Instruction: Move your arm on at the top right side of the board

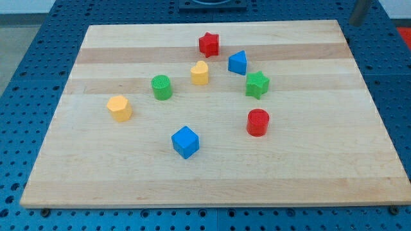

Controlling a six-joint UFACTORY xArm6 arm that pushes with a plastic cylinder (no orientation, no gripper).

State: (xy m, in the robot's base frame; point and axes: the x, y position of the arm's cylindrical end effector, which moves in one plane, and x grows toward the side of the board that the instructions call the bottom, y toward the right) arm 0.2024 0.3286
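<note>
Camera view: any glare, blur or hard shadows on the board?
Camera view: even light, no glare on the board; blocks like the blue cube are sharp with short soft shadows; my tip, top right off the board, looks blurred.

my tip [355, 24] off the board's [308, 173] top right, blocks clustered centrally

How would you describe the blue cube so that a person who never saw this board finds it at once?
Start from the wooden board and go to its bottom half, near the middle. The blue cube is the block nearest the view's bottom, left of the red cylinder. The only other blue block is wedge-shaped and sits higher, near the red star.
</note>
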